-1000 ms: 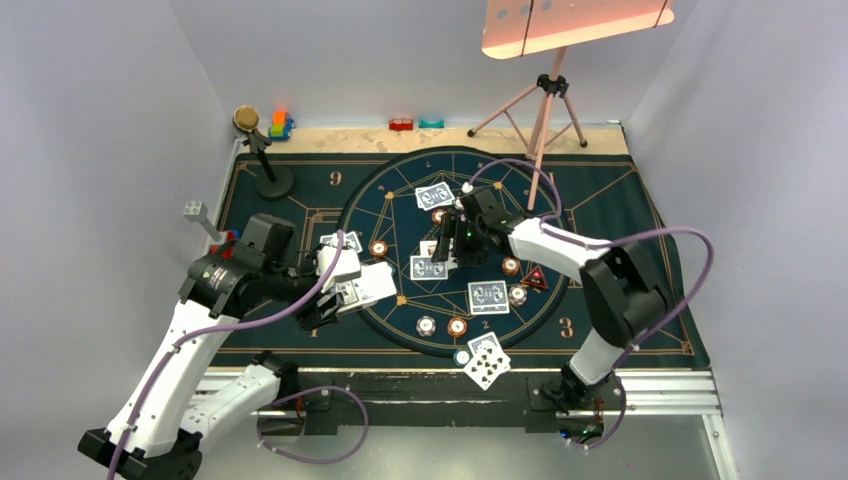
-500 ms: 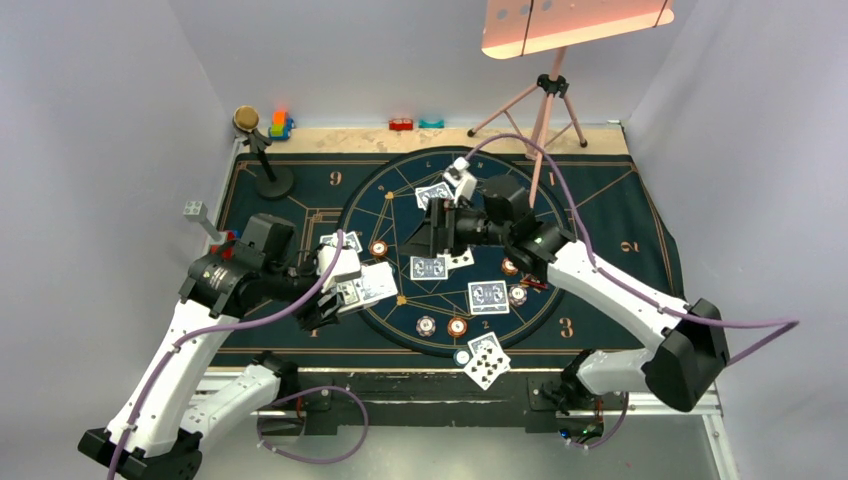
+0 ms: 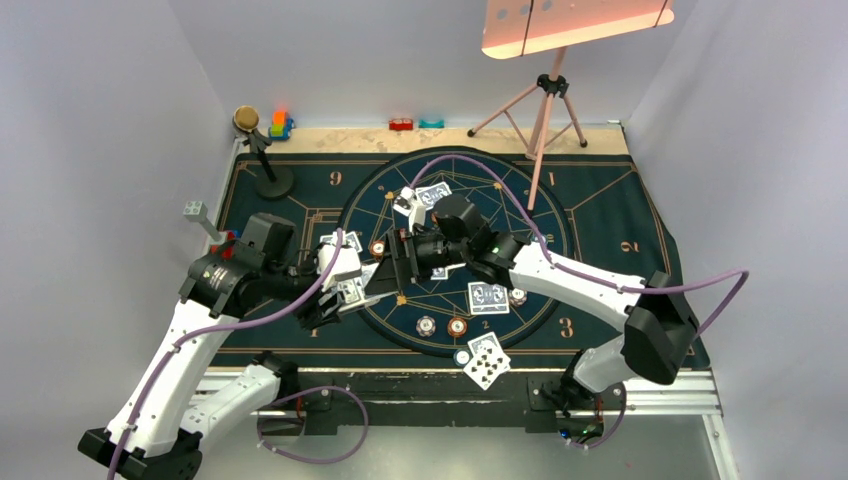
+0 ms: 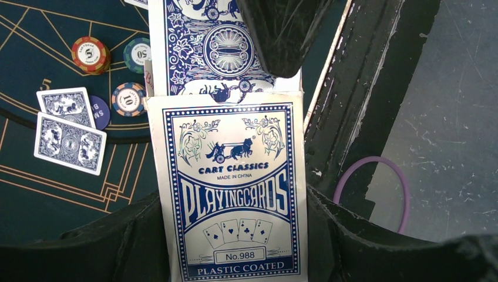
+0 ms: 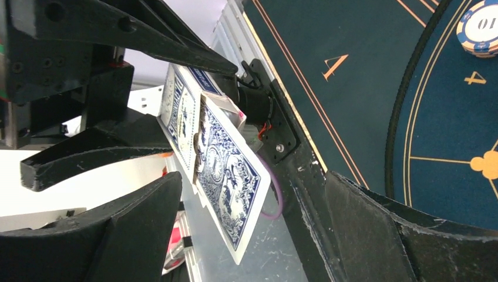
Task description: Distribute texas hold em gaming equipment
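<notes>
My left gripper (image 4: 232, 247) is shut on a blue-and-white playing card box (image 4: 232, 194), held over the mat's left part (image 3: 358, 290). A playing card (image 4: 208, 47) with a patterned blue back sticks out of the box's open end. My right gripper (image 5: 246, 200) is open, and that card (image 5: 229, 182) hangs between its fingers without touching either. In the top view the right gripper (image 3: 395, 262) meets the box from the right. More cards (image 3: 487, 297) and round chips (image 3: 457, 326) lie on the dark blue mat (image 3: 620, 210).
Two face-down cards (image 4: 69, 144) and several chips (image 4: 91, 54) lie behind the box. A face-up card sits at the near edge. A small stand (image 3: 262, 160), a tripod (image 3: 545, 110) and toy blocks (image 3: 280, 123) line the back.
My right arm swung left from the mat's centre to the box in my left gripper, and its jaws opened wide. The left arm has not moved.
</notes>
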Available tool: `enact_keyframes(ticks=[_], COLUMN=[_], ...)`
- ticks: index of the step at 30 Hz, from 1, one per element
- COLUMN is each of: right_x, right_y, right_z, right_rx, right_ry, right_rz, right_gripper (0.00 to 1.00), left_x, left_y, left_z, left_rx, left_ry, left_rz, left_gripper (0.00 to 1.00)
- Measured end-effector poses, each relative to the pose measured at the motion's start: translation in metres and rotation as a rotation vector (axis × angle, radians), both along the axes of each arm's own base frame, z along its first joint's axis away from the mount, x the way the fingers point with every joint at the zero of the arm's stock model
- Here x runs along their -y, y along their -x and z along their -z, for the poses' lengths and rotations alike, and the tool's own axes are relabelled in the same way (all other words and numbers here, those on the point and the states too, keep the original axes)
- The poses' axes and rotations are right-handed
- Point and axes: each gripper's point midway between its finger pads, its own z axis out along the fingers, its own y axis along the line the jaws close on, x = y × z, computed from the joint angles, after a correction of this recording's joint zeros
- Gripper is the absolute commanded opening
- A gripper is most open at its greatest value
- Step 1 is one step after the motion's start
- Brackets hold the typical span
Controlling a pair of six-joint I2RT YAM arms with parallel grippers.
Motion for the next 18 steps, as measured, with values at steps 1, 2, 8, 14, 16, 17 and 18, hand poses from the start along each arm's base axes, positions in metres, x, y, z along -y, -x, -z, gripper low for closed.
enact_keyframes(ticks=[1,2,8,14,16,17,18], right_x=[-0.0012,-0.0016,-0.0004,0.0016,0.0017,0.0021,0.0029], right_y=[0.0006,0.0007,-0.0028,-0.0061,-0.0063,-0.0066,-0.0066], right_z=[0.0030,0.0041,0.0069,0.0061,0.0047,0.0038,0.0034], right_rx=[-0.004,-0.005,-0.002,0.005,0.007,0.009,0.010], right_ry=[0.007,0.009,0.030,0.057,0.058,0.057,0.059], right_rz=[-0.001,-0.002,0.018,0.035,0.036,0.038,0.041], right_gripper=[0.97,0.97,0.74,0.55,0.51,0.50,0.49], left_x=[0.0002,0.0004,0.0004,0.0001,-0.0003,-0.0004,-0.0006], left_y=[0.0001,0.0003,0.0003,0.0007,0.0006,0.0005,0.0003], left_z=[-0.0001,-0.0002,-0.0002,-0.0002,-0.0001,-0.0001,0.0000], left_rx=[-0.001,-0.001,-0.001,0.000,0.000,0.001,0.001], left_ry=[0.001,0.002,0.003,0.002,0.000,-0.001,-0.002], left_rz=[0.001,0.001,0.002,0.001,0.000,-0.001,-0.001], left_gripper=[0.00,0.00,0.00,0.00,0.00,0.00,0.00])
